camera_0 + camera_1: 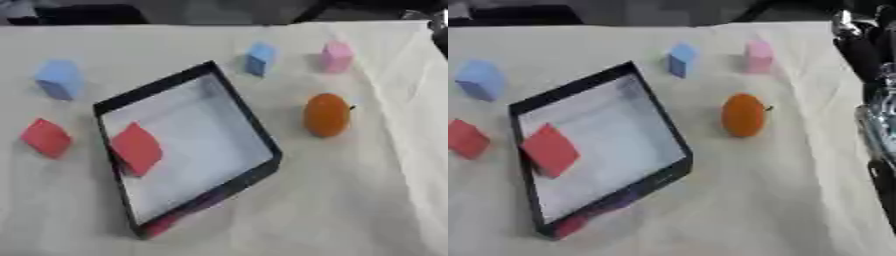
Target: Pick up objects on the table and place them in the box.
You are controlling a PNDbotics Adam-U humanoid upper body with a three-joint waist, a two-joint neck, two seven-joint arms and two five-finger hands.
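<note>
The robot's right hand shows only as a dark shape with a silver tip at the upper right edge of the right eye view, and whether it is open or closed cannot be told. The left hand shows in neither view. The pink block is the nearest thing to that hand, just to its left. The orange fruit lies nearer the robot than the hand and left of it. Further left sits the black box, holding one red block. A small blue block lies beyond the box. Farthest from the hand are a larger blue block and a second red block, on the cloth-covered table.
</note>
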